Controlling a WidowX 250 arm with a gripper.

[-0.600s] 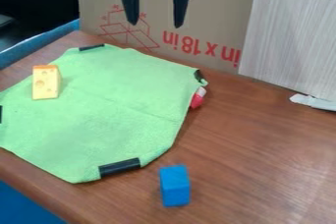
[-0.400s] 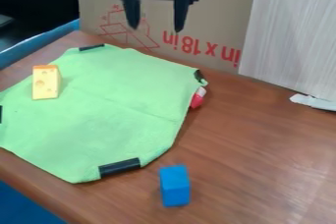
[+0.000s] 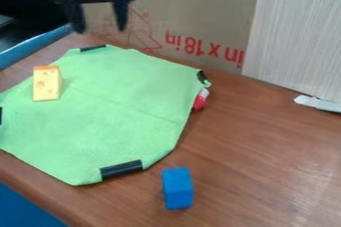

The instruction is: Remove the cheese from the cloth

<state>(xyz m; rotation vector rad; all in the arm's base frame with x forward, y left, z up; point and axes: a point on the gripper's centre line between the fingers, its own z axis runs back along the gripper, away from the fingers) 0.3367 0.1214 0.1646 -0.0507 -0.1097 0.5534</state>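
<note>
Gripper: the black gripper (image 3: 100, 28) is seen at the upper left, held up in front of the cardboard, fingers pointed down and spread well apart, so it's pretty clearly open, with nothing gripped between them.
Cheese: the toy cheese (image 3: 47, 84) is found lower in the view than the fingertips and a bit to their left, well apart from them. It's set on the cloth near its left side, with the holey yellow face turned to the camera and an orange top shown.
Cloth: the green cloth (image 3: 120, 111) is spread over the left part of the table, with a faint crease run across the middle.
Tape: black strips are stuck at the cloth's edges, one at the near corner (image 3: 121, 170), one at the far corner, one at the right corner and one cut off by the left edge of the view.
Red-and-white thing: it's partly covered by the cloth's right edge, so what the red-and-white thing (image 3: 200, 102) is can't really be told.
Blue block: the blue block (image 3: 178, 188) is placed on the bare wood, just beside the cloth's near corner, to the right.
Table: everything's laid out on a brown wooden table (image 3: 259, 161).
Backdrop: the table is backed by printed cardboard (image 3: 200, 2), and a pale wood-grain panel (image 3: 293, 37) is stood against it at the right.
White piece: a white piece (image 3: 318, 103) is seen by the panel's foot.
</note>
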